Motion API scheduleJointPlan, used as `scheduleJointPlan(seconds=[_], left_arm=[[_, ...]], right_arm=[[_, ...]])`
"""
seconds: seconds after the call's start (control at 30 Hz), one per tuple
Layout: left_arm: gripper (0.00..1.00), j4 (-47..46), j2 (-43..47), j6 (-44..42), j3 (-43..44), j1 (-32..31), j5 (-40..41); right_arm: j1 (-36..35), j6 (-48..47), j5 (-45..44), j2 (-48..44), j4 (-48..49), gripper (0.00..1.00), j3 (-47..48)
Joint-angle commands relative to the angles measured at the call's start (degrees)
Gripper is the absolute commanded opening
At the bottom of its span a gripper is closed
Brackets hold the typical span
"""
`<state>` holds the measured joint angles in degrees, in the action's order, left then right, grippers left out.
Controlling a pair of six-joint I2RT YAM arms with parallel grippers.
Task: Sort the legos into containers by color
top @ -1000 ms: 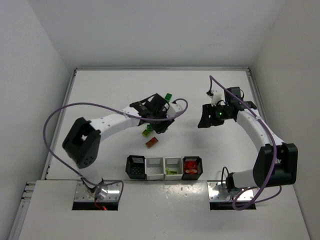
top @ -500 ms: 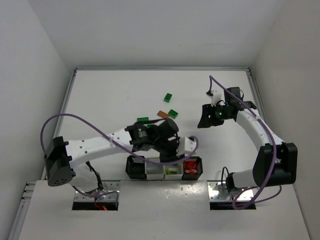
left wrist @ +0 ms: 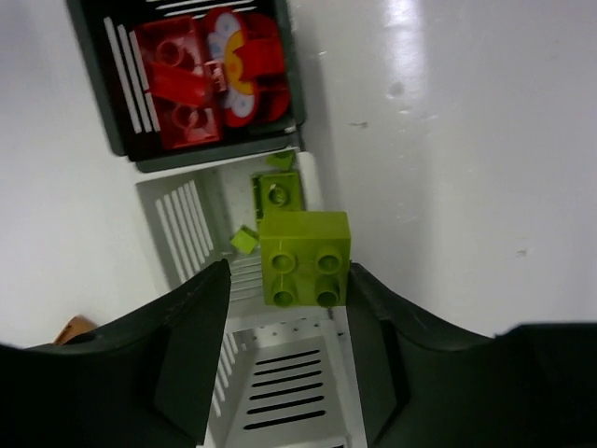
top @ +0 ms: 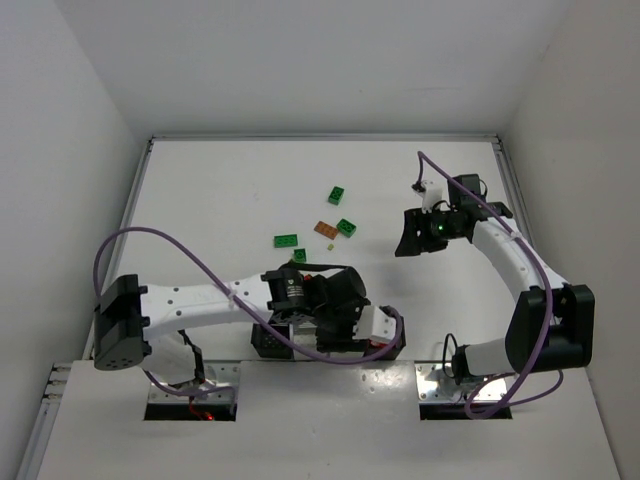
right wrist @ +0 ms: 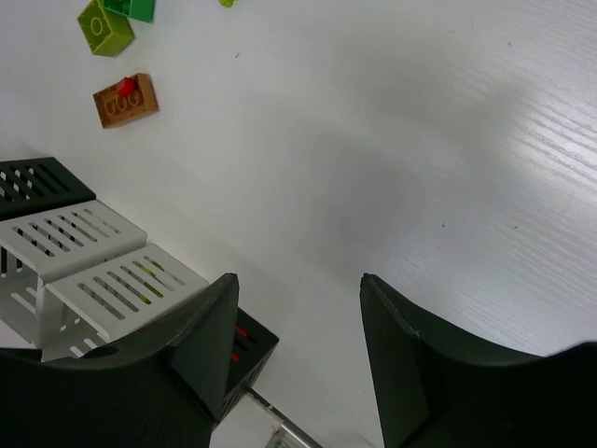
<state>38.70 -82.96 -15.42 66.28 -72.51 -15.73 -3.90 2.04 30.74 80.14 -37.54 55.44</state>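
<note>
My left gripper [top: 345,325] hangs over the row of containers. In the left wrist view its jaws [left wrist: 289,269] stand wider than a yellow-green two-by-two lego [left wrist: 304,259], which lies against the right finger over a white bin [left wrist: 191,233] holding small yellow-green pieces. The black bin [left wrist: 112,93] beside it holds red legos. My right gripper [top: 408,243] is open and empty above bare table, as its wrist view [right wrist: 297,280] shows. Dark green legos [top: 337,195] and an orange-brown one [top: 324,228] lie mid-table.
The left arm hides most of the bin row from above; the left black bin [top: 263,342] shows. The right wrist view shows an orange-brown lego [right wrist: 124,99], a yellow-green one [right wrist: 104,28] and the bin row [right wrist: 65,243]. A wall rim borders the table.
My left arm swung from the table's middle back toward me, over the bins, bringing the yellow-green lego. The right arm has not moved.
</note>
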Motion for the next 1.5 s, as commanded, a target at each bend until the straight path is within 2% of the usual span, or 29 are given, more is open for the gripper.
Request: scheduleJointPlan(seconds=[0.0,0.17,0.3,0.4,0.5,0.63,0.87,1.1,1.33,1.47], left_arm=[[0.58,-2.0,-0.3,0.7,0.0,-0.5,6.7],[0.60,-5.3,-0.2,4.5,1.0,2.5,14.0],[0.61,-5.9,0.9,5.6,2.9,5.7,14.0],[0.61,-6.4,3.1,7.3,4.9,8.4,16.2],[0.61,-6.4,4.9,13.1,5.4,16.9,22.5],[0.61,-7.1,6.1,16.8,1.3,27.4,23.1],[0.64,-4.7,0.8,20.0,-4.2,39.8,15.0],[0.65,-7.1,-3.2,19.2,-6.9,40.4,11.0],[0.65,-9.6,-10.5,20.0,-5.1,38.7,9.8],[0.65,-11.0,-13.9,20.0,-3.2,38.7,9.8]], right_arm=[[-0.9,-1.2,1.7,-0.1,0.9,0.56,1.2],[-0.9,-1.2,2.2,0.5,0.9,0.56,1.2],[-0.9,-2.4,3.4,1.0,-0.2,0.56,1.8],[-2.2,-4.0,7.6,1.0,-0.9,0.56,1.8],[-5.4,-6.0,8.2,3.4,-2.1,0.54,3.5],[-11.9,-7.2,5.6,8.3,-3.5,0.51,9.3],[-19.7,-4.6,-2.8,19.8,-2.5,0.48,19.5],[-21.5,0.5,-9.9,25.9,0.2,0.51,24.2],[-21.5,2.2,-14.8,22.4,3.4,0.59,18.0],[-21.0,2.7,-14.8,21.9,4.1,0.61,16.8]])
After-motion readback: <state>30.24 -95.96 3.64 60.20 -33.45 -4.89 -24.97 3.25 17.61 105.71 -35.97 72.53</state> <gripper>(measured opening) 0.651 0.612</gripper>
